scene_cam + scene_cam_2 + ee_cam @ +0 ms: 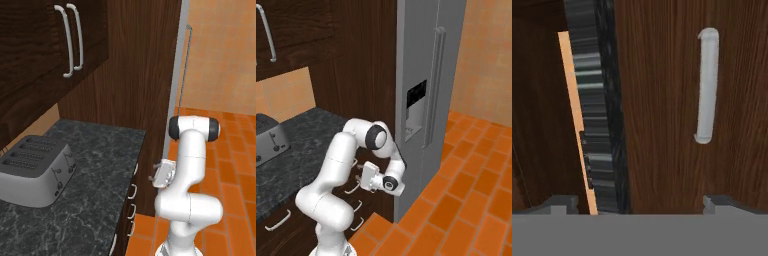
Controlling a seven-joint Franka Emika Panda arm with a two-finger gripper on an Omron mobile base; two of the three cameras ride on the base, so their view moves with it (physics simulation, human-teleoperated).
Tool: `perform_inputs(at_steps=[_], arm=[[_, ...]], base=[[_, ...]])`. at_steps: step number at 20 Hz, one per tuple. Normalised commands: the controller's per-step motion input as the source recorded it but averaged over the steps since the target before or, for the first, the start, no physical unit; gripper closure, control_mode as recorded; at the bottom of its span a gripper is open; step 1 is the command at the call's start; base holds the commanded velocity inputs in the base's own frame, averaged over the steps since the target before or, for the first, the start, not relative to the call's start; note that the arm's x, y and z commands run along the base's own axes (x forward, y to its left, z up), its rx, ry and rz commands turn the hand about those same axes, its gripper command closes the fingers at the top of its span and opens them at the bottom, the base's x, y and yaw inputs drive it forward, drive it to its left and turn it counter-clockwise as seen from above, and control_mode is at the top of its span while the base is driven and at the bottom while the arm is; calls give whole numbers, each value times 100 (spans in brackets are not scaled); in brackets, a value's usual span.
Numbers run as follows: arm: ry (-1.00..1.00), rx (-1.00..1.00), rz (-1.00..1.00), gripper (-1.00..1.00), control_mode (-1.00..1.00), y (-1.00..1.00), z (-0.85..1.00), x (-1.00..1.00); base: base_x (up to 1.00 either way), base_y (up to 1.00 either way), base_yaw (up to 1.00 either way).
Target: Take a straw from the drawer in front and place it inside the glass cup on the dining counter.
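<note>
**Drawer not yet opened; nearly the whole job remains**

Grey fingertips (559,202) rise at the bottom corners of the hand view, far apart, with nothing between them: the jaws stand wide and empty. Straight ahead of them is the drawer (662,110), a dark brown wooden front that looks closed, flush beside the edge of the black speckled kitchen counter. Its small silver handle (707,85) sits ahead of the right-hand fingertip rather than between the two, and untouched as far as I can tell.

From the base cameras, the gripper (362,176) points at the top of the drawer stack under the kitchen counter, close to the fronts; whether it touches anything I cannot tell. The same hand shows from the other side as a pale block near the kitchen counter corner (159,173). A toaster (35,170) sits on the stone top, and a grey fridge (426,75) stands just beyond the tall wooden panel.

As for progress, I judge the task barely begun. The straw presumably lies inside the shut drawer, unseen. Still to come: line up on the handle, grip it, pull the drawer out, pick up the straw, travel to the dining counter, and drop the straw into the glass cup.
</note>
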Motion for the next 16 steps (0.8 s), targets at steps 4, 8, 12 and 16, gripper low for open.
perform_inputs(at_steps=[4, 8, 12, 16], arm=[[14, -14, -21, -100, -100, 16, -12, 41], [12, -15, -7, -100, -100, 1, -22, 35], [10, -15, -1, -100, -100, 16, -37, 23], [3, -10, 0, -100, -100, 26, -41, 26]], base=[[0, 0, 0], [0, 0, 0], [0, 0, 0], [0, 0, 0]])
